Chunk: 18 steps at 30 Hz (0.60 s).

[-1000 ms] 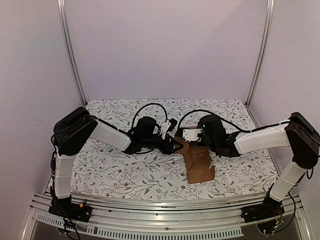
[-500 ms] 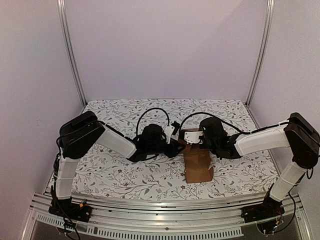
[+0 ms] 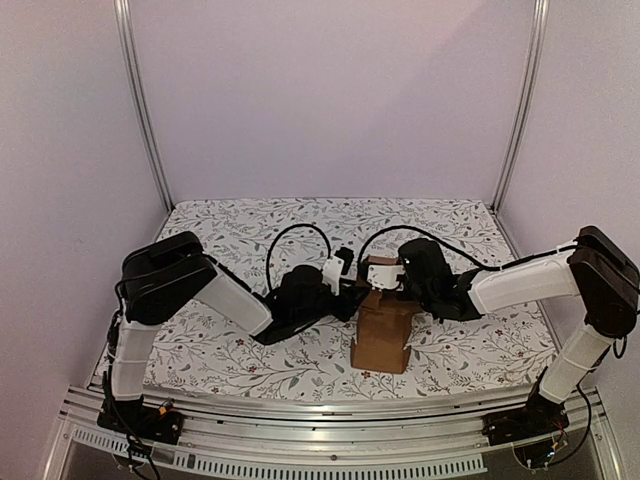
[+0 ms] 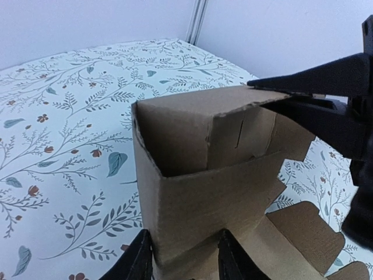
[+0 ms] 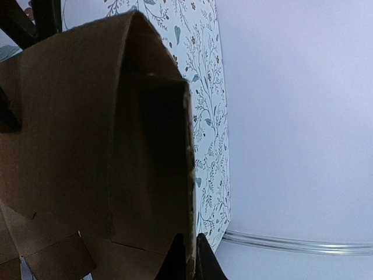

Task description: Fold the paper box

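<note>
The paper box [image 3: 383,330] is a plain brown cardboard piece, partly folded into an open box shape, standing at the table's middle with loose flaps at its base. My left gripper [image 3: 352,297] reaches in from the left. In the left wrist view its fingers [image 4: 140,259] sit on either side of a folded corner section of the box [image 4: 204,175], closing on it. My right gripper [image 3: 386,282] comes from the right. In the right wrist view it [image 5: 187,265] pinches the edge of one box wall [image 5: 87,146]. Its black fingers also show in the left wrist view [image 4: 326,81].
The floral tablecloth [image 3: 240,350] covers the table. Metal uprights [image 3: 140,110] stand at the back corners, with lilac walls behind. A metal rail [image 3: 330,415] runs along the near edge. Cables loop over both wrists.
The box has shifted slightly left and nearer. The left gripper has turned nearly in place. The right gripper has kept its hold.
</note>
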Each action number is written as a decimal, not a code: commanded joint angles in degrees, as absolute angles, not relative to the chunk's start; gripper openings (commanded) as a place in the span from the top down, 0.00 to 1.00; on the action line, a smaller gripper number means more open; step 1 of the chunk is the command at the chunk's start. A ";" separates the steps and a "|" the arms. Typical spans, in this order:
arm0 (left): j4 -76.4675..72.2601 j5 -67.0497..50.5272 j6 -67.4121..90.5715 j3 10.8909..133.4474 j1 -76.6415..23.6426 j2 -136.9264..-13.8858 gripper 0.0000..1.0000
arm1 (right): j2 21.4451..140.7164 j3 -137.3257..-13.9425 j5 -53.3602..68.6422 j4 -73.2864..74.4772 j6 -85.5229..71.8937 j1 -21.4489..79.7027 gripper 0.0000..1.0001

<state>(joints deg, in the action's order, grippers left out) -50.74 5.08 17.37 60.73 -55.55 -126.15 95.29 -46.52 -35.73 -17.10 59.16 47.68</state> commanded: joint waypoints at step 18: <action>-55.70 7.71 16.32 62.15 -57.28 -131.16 0.82 | 92.95 -46.60 -35.74 -7.87 51.72 53.07 0.89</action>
<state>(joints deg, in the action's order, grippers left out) -55.09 7.44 17.12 61.45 -56.45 -129.21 94.43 -46.52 -37.82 -12.56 54.08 52.10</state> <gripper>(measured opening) 0.211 0.102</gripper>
